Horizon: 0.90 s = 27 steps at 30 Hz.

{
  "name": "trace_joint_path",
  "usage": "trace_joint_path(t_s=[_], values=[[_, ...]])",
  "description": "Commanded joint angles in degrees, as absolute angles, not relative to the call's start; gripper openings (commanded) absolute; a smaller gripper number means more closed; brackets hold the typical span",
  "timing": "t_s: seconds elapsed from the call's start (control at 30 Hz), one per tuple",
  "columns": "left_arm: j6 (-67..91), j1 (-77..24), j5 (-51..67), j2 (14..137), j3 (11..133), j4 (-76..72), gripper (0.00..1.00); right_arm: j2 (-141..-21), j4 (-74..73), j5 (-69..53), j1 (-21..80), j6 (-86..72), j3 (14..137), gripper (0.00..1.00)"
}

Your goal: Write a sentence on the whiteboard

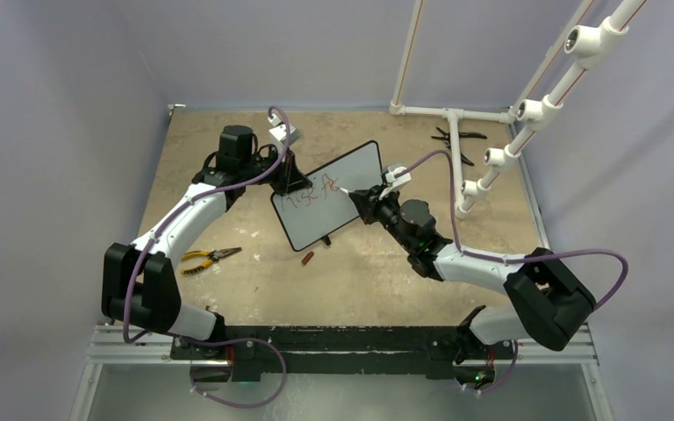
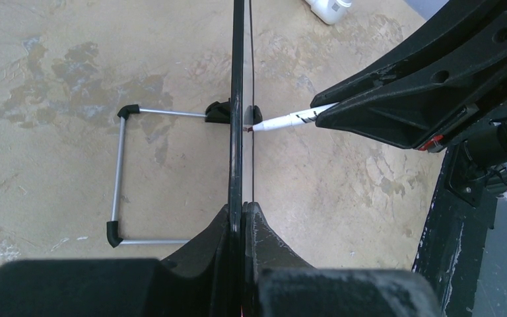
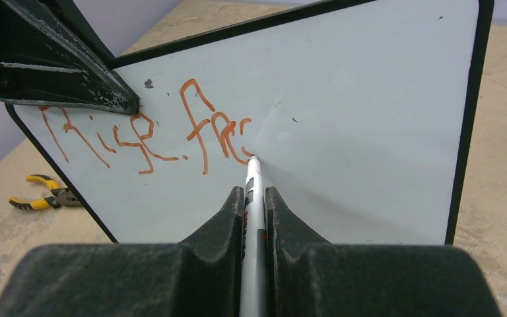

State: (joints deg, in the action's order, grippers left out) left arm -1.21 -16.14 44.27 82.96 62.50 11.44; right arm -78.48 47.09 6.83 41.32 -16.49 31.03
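The whiteboard (image 1: 342, 210) stands upright and tilted at mid-table; in the left wrist view the whiteboard (image 2: 237, 99) shows edge-on. My left gripper (image 1: 291, 177) (image 2: 244, 208) is shut on its upper left edge. Red handwriting, the sentence (image 3: 145, 132), runs in one line across the whiteboard (image 3: 356, 99) and ends mid-word. My right gripper (image 1: 362, 195) (image 3: 255, 189) is shut on a white marker (image 3: 253, 175) (image 2: 290, 120). The marker's tip touches the board just after the last red stroke. A left finger (image 3: 53, 72) covers the board's top left corner.
Yellow-handled pliers (image 1: 211, 258) (image 3: 43, 191) lie on the table left of the board. A small red cap (image 1: 308, 257) lies in front of it. Black pliers (image 1: 456, 136) and a white pipe frame (image 1: 491, 158) are at the back right. The board's wire stand (image 2: 122, 178) juts out behind it.
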Motion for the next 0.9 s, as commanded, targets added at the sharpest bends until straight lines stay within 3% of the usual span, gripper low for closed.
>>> trace_joint_path(t_s=[0.0, 0.87], values=[[-2.9, -16.8, 43.8, 83.3, 61.4, 13.7, 0.0, -76.3, 47.0, 10.6, 41.1, -16.5, 30.9, 0.0], [-3.0, -16.9, 43.9, 83.2, 61.4, 13.8, 0.0, -78.9, 48.8, 12.6, 40.5, -16.4, 34.0, 0.0]])
